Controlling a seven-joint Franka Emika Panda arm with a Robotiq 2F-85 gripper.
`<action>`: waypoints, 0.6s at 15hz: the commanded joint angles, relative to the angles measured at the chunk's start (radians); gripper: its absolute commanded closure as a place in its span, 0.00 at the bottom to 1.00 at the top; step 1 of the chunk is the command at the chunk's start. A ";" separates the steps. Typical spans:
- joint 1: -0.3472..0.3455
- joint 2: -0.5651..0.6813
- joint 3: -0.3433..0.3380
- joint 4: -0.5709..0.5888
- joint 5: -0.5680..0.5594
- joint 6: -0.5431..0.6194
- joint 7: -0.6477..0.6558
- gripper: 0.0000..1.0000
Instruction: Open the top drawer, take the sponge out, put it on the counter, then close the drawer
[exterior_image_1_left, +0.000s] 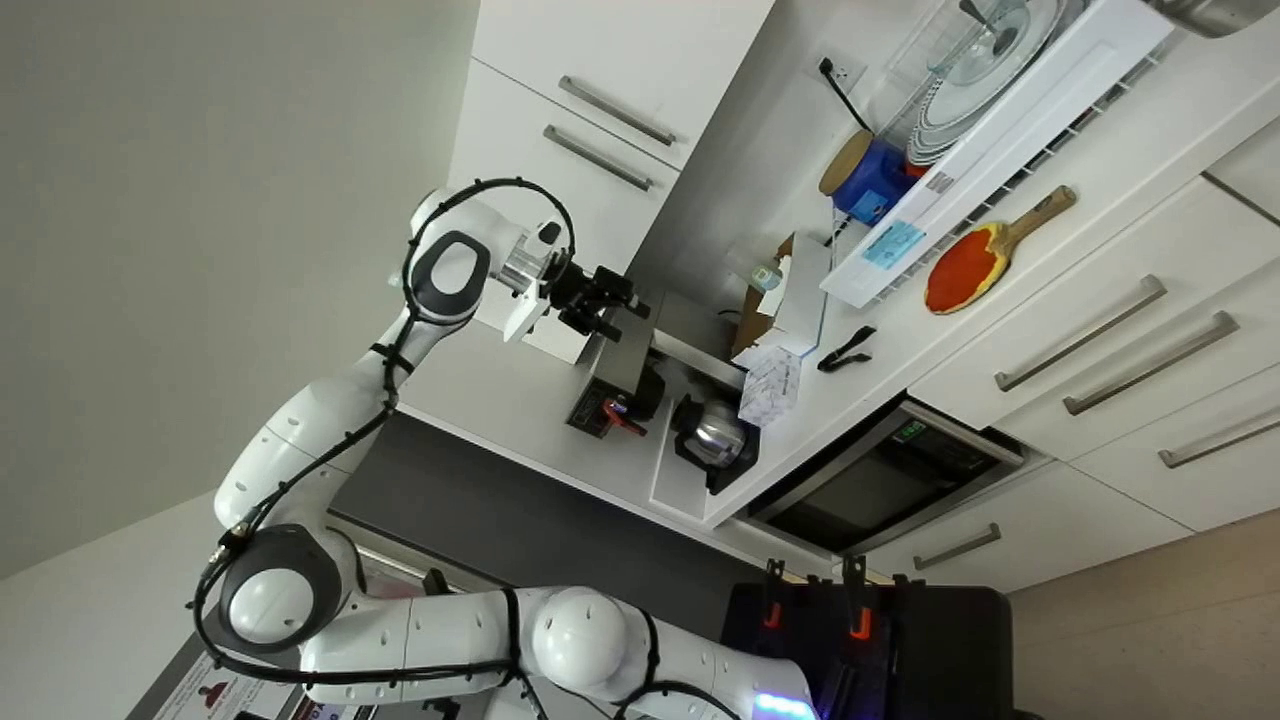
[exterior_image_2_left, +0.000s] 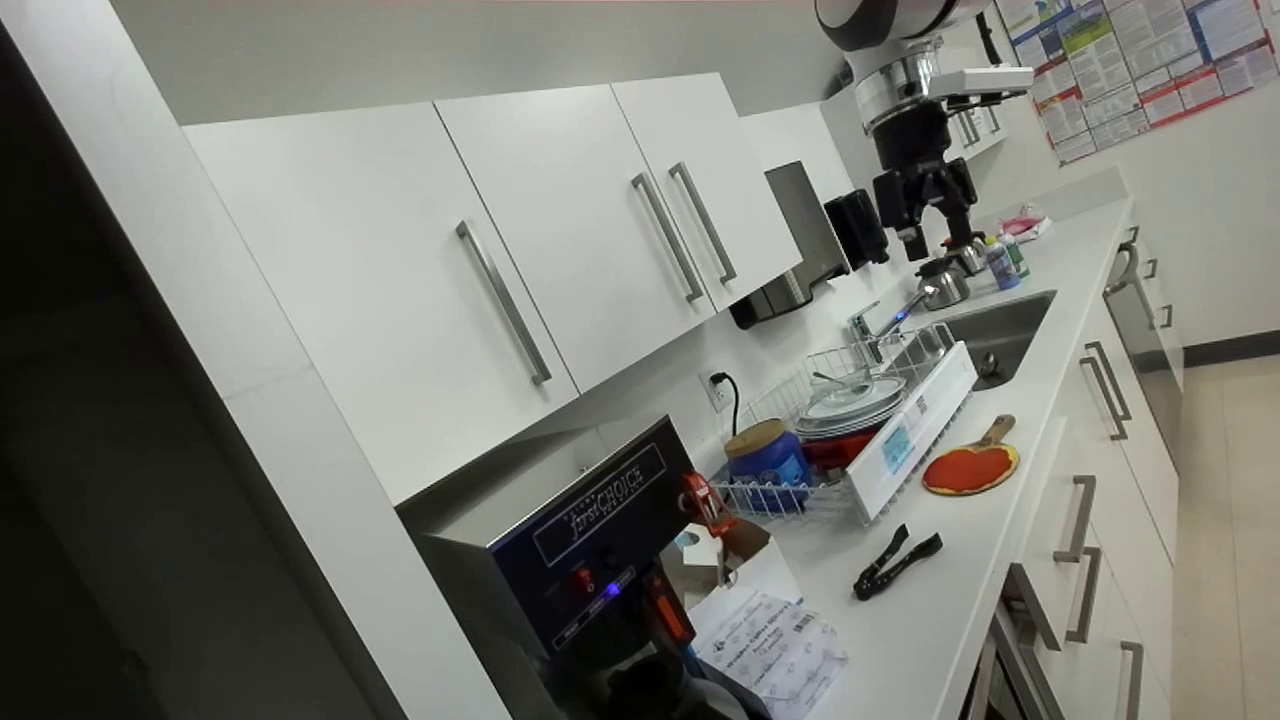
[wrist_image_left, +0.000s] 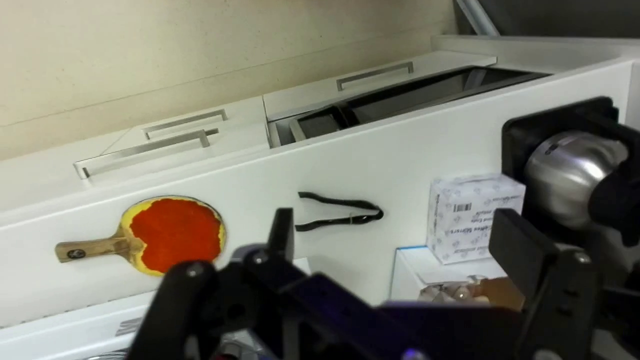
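The pale counter (exterior_image_2_left: 900, 640) runs beneath white cabinets (exterior_image_2_left: 540, 220), a steel sink (exterior_image_2_left: 1010, 330) at one end of the dish rack (exterior_image_2_left: 828, 490). Before the rack lies a paddle (exterior_image_1_left: 968, 272). The rack holds plates (exterior_image_2_left: 855, 405) and a blue jar (exterior_image_2_left: 770, 470); an open carton (exterior_image_1_left: 800, 300) stands near its other end. The top drawer (exterior_image_1_left: 1110, 285) sits forward of the rack, below the counter's edge. The tool (wrist_image_left: 397, 235) hangs higher than the rack, fingers spread apart.

The top drawer (exterior_image_1_left: 1085, 305) is faced in flat white and fitted with a slim silver bar handle (exterior_image_1_left: 1082, 335). In an exterior view it is set below the right edge of the counter (exterior_image_2_left: 970, 540), shut or nearly shut; which cannot be told. The counter, a long pale slab, is stretched from near to far.
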 joint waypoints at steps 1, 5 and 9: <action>-0.054 0.140 -0.091 0.079 0.083 0.048 -0.080 0.00; -0.103 0.282 -0.178 0.094 0.243 0.134 -0.237 0.00; -0.186 0.405 -0.200 0.067 0.461 0.230 -0.426 0.00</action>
